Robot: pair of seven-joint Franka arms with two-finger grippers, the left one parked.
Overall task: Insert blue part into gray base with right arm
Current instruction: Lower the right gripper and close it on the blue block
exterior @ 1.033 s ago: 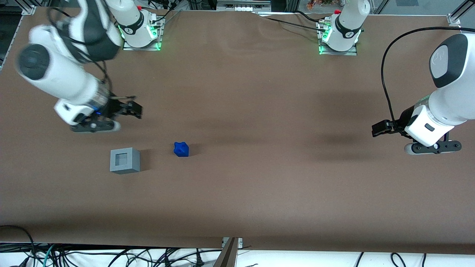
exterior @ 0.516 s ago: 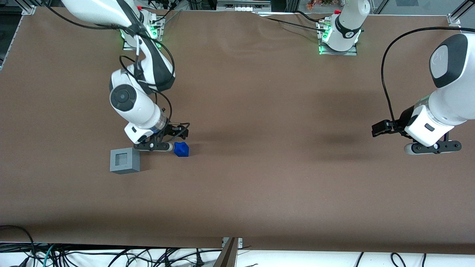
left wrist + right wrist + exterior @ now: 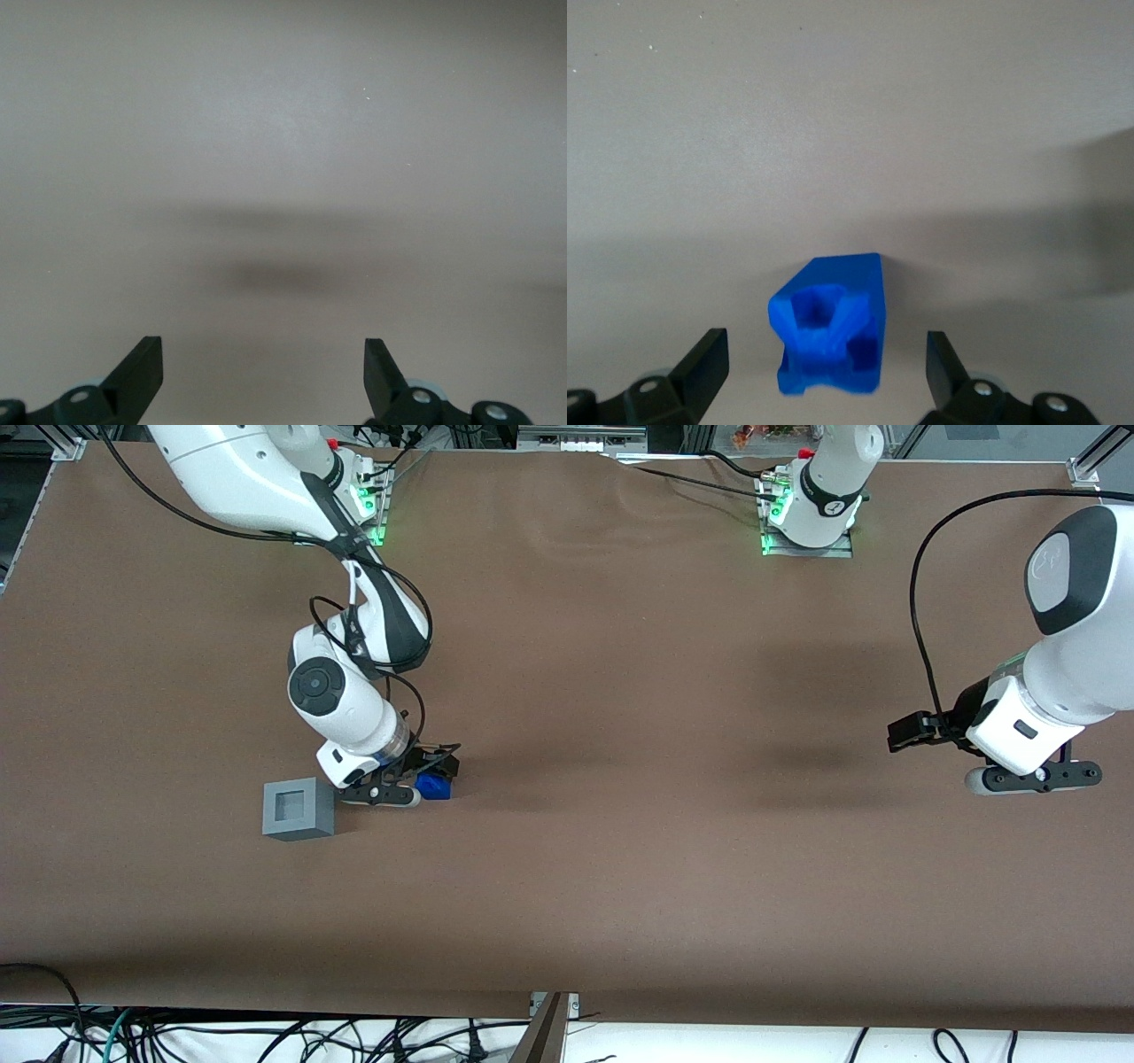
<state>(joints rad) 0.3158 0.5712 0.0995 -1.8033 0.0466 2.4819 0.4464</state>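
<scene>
The blue part (image 3: 434, 786) lies on the brown table, partly covered by my right arm's gripper (image 3: 431, 775), which hovers directly over it. In the right wrist view the blue part (image 3: 829, 323) sits between the two open black fingers (image 3: 704, 363), with a gap to each. The gray base (image 3: 298, 808) stands on the table beside the gripper, toward the working arm's end, its square socket facing up and empty.
The brown table mat (image 3: 620, 868) spreads wide around the objects. The arm bases (image 3: 337, 505) stand at the table's back edge. Cables hang below the front edge (image 3: 266, 1036).
The right arm swung from the working arm's end of the table toward the blue part, then came down over it. The part and the base have not moved.
</scene>
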